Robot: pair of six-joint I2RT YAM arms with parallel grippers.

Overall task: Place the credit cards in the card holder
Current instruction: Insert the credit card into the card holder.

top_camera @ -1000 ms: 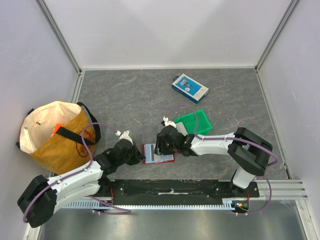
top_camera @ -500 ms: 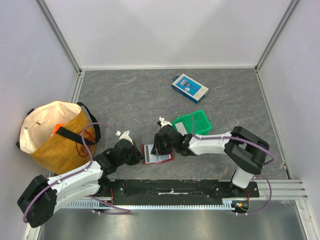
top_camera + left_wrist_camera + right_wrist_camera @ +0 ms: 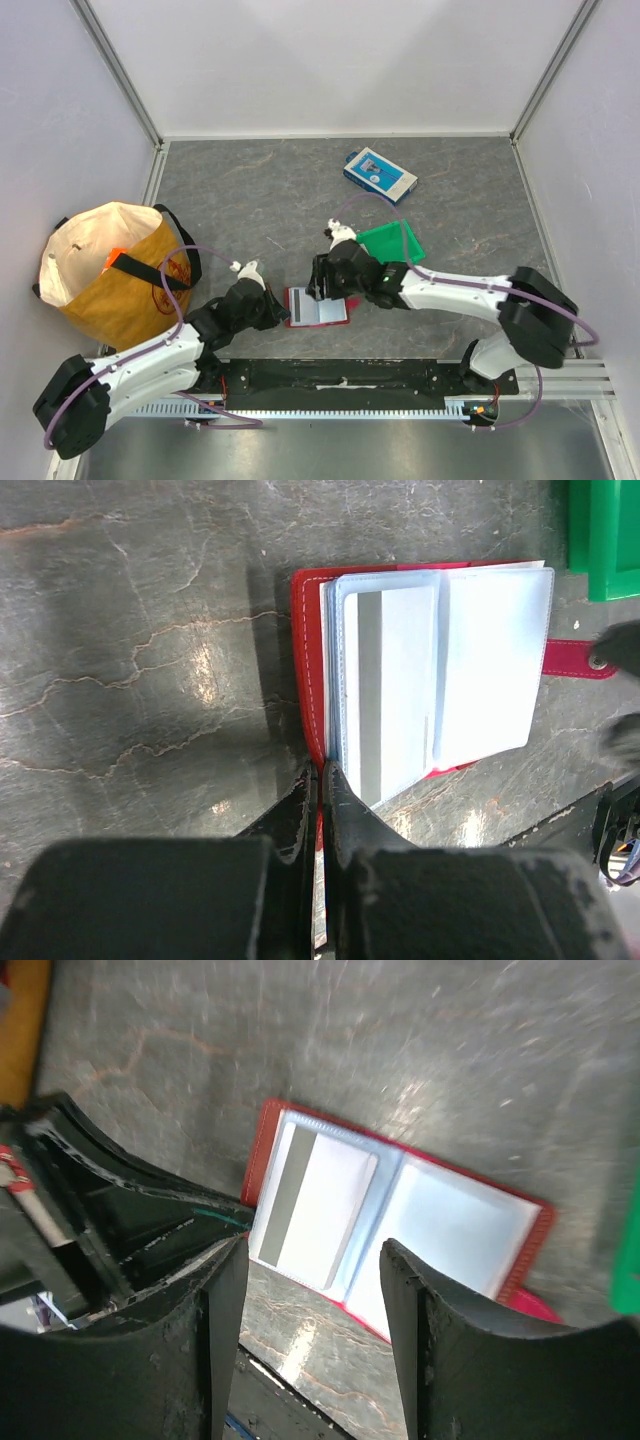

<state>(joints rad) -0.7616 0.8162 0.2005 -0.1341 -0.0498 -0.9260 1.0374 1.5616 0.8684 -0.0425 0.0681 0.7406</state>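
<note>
- Grey stone-patterned tabletop (image 3: pixel 250 190) with pale walls on three sides, seen from above: the red card holder (image 3: pixel 316 307) lies open close to the middle of the near edge.
- The left gripper (image 3: pixel 272 308) is at the holder's left edge. The right gripper (image 3: pixel 325 285) hangs over its far side.
- A green bin (image 3: pixel 385 242) sits just behind the right arm, and a blue-and-white box (image 3: pixel 380 175) lies towards the far edge. A yellow cloth bag (image 3: pixel 110 270) stands by the left edge.
- Left wrist view: the left gripper (image 3: pixel 320 790) is pinched tight on the left rim of the card holder (image 3: pixel 305 660), with red cover showing between the fingers.
- The clear sleeves are spread open, and a pale card (image 3: pixel 395 690) with a grey stripe sits in the left one. A corner of the green bin (image 3: pixel 605 535) shows at the top right.
- Right wrist view, somewhat blurred: the right gripper (image 3: pixel 315 1250) hovers above the card holder (image 3: pixel 440 1220), its fingers (image 3: pixel 405 1320) well apart and holding nothing.
- The striped card (image 3: pixel 315 1205) shows in the left sleeve. The left gripper (image 3: pixel 130 1230) is dark at the left.
</note>
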